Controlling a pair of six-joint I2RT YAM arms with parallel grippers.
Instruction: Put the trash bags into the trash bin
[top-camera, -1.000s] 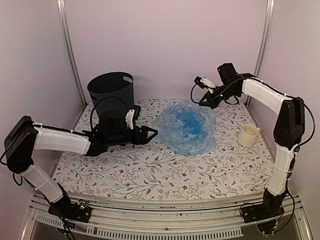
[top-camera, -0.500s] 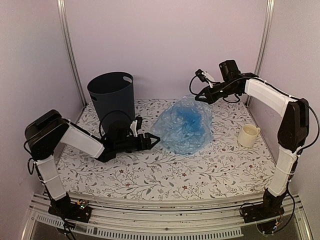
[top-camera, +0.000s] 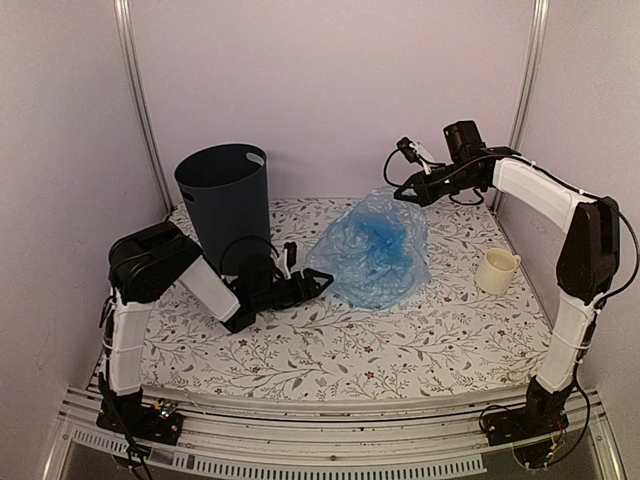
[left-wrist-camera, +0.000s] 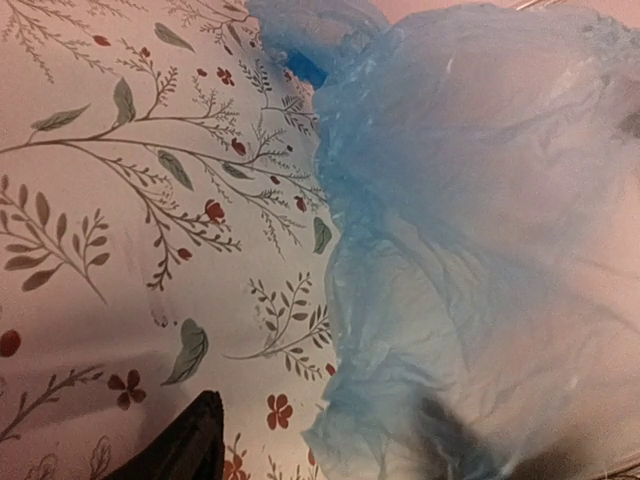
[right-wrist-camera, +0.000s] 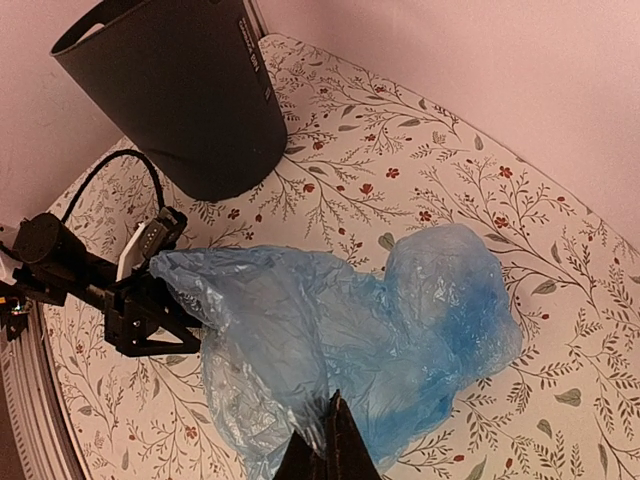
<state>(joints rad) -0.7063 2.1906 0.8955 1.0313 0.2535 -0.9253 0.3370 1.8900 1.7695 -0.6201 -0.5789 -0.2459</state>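
Nearest, the left gripper (top-camera: 322, 283) lies low over the table (top-camera: 400, 350), left of centre. Its jaws are apart and aimed at the lower left hem of the trash bag (top-camera: 372, 255). In its wrist view 1 finger (left-wrist-camera: 185, 450) shows on bare cloth, and a dark shape shows through the film beside it.

The bag sits heaped past the middle of the table. It is 1 thin, crinkled, see-through blue sheet, and it looks nearly weightless, limp and slippery. It will likely balloon and snag, not drop cleanly, so a gathered pinch at an edge or fold should hold better than a flat face.

Near the right edge stands a cream mug (top-camera: 495, 272), upright. I cannot tell what is in it.

At the far left corner the trash bin (top-camera: 230, 215) stands upright with its mouth open. No bag is in it, and its floor is hidden.

Farthest and highest, the right gripper (top-camera: 408, 190) has its jaws closed, seemingly on a pinch of the bag's top.
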